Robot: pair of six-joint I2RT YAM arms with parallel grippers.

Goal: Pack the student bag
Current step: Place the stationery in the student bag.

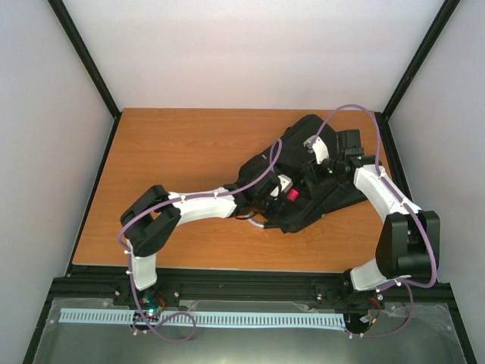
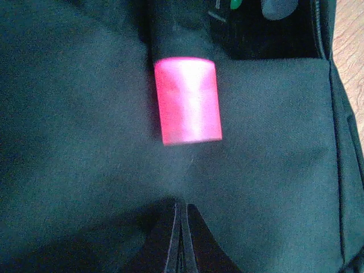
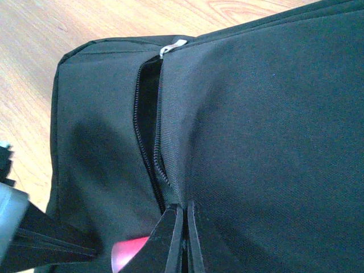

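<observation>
The student bag is a black fabric backpack lying flat at the right middle of the table. A bright pink cylinder sticks halfway out of a dark opening in the bag; it also shows in the top view and the right wrist view. My left gripper is shut and empty, its tips on the bag's fabric just short of the pink cylinder. My right gripper is shut on the fabric edge beside the bag's open zipper; the silver zipper pull sits at the far end.
The wooden table is bounded by white walls and black frame posts. The bag's grey loop handle pokes out toward the near edge. Both arms cross over the bag, with purple cables looping above.
</observation>
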